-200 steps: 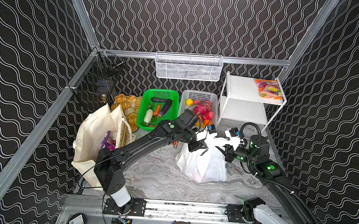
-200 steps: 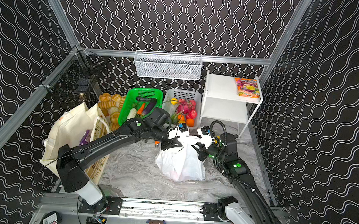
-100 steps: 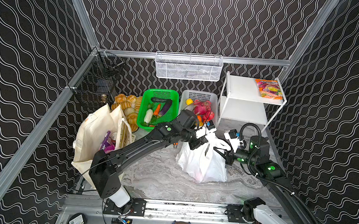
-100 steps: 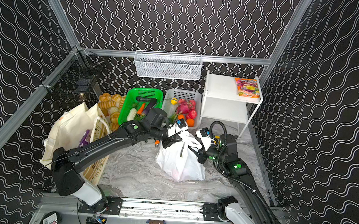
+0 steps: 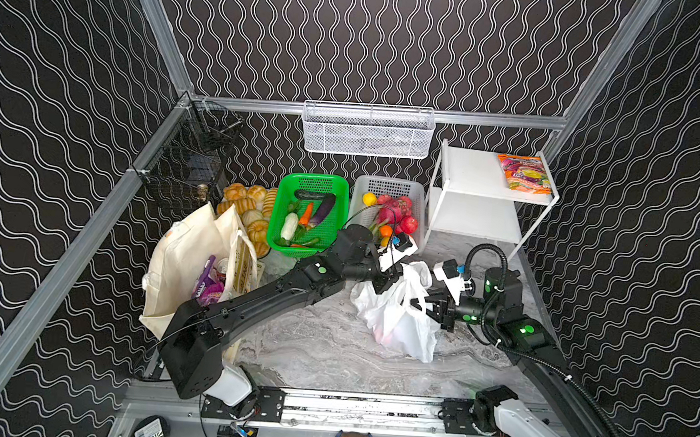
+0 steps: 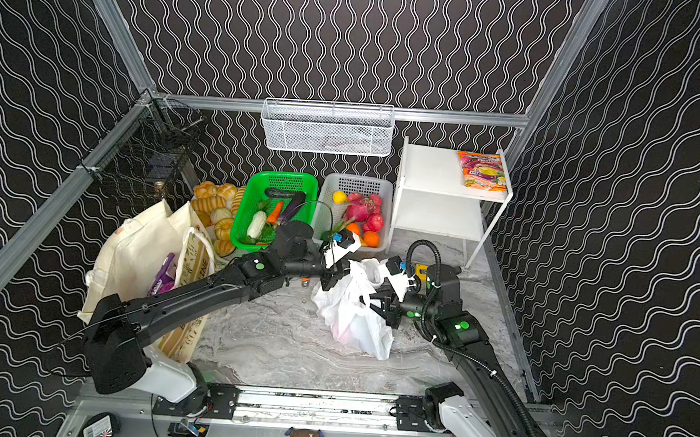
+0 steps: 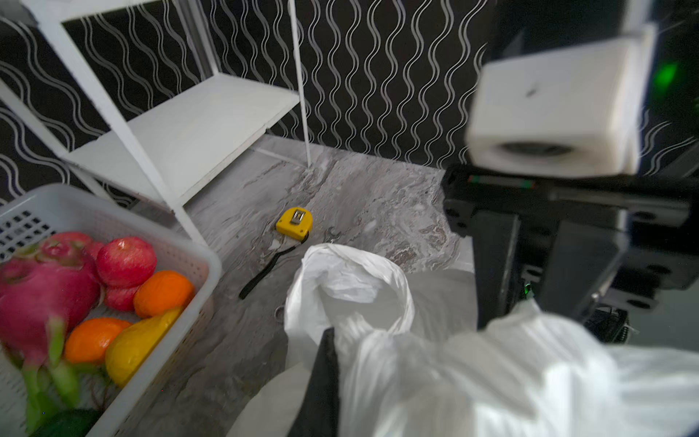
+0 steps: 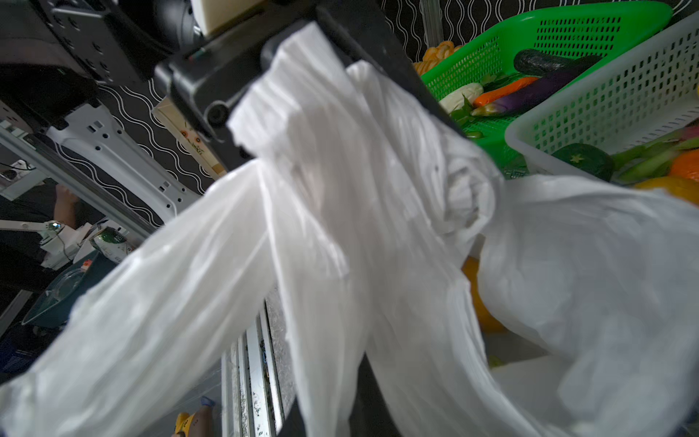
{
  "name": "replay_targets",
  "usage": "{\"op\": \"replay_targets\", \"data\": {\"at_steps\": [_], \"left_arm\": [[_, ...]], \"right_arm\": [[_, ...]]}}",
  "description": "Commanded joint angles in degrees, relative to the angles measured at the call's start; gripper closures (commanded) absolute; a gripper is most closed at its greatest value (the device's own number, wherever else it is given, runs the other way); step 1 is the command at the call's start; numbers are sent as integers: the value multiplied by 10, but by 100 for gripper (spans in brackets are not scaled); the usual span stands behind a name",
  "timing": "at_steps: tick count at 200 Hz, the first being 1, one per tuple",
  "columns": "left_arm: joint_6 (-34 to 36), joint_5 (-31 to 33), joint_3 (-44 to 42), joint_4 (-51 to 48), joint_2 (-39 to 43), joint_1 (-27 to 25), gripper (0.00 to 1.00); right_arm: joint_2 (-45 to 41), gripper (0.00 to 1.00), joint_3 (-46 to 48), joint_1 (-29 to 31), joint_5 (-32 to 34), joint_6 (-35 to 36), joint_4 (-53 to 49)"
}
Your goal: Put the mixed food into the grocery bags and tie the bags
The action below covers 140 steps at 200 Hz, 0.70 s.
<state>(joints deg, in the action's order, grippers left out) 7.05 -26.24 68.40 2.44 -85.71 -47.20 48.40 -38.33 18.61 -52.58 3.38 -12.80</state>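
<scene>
Plastic bag sits on the table between both arms, its top gathered since a second ago. My left gripper has just pinched shut on a handle. Right gripper: can't tell its hold. No knot yet.

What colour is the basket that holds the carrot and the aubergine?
The basket is bright green; it shows best in a top view.
</scene>
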Motion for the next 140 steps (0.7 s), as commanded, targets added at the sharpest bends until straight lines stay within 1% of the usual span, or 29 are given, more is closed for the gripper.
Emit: {"op": "replay_targets", "data": {"at_steps": [1,19,25,31,45,53,59,69,75,100,117,128,140], "left_arm": [[-10,-59,-19,116,-4,1,100],[-9,-91,-30,149,-12,2,100],[-9,-106,-31,158,-15,3,100],[-10,-117,-32,166,-18,4,100],[-20,-127,-36,190,-26,7,100],[-33,-134,-44,220,-30,11,100],[-46,-141,-51,246,-34,16,100],[-72,-155,-62,290,-40,26,100],[-89,-163,-68,313,-44,34,100],[-132,-187,-88,384,-52,56,100],[-154,-197,-99,426,-60,67,100],[-165,-203,-104,447,-64,72,100],[-169,-208,-106,456,-67,77,100]], "right_arm": [[4,85,10,23,1,-39,65],[-1,84,18,58,39,-53,95],[-2,83,22,61,53,-56,103],[-1,83,25,80,63,-60,115],[8,83,33,96,78,-73,142],[14,81,37,105,93,-77,153],[18,78,39,111,102,-76,155],[19,69,36,114,114,-63,139],[14,66,33,113,122,-55,125],[-38,50,29,112,178,-30,70],[-78,43,29,106,206,-40,48],[-99,41,22,102,222,-46,25],[-120,39,15,97,256,-61,8]]}}
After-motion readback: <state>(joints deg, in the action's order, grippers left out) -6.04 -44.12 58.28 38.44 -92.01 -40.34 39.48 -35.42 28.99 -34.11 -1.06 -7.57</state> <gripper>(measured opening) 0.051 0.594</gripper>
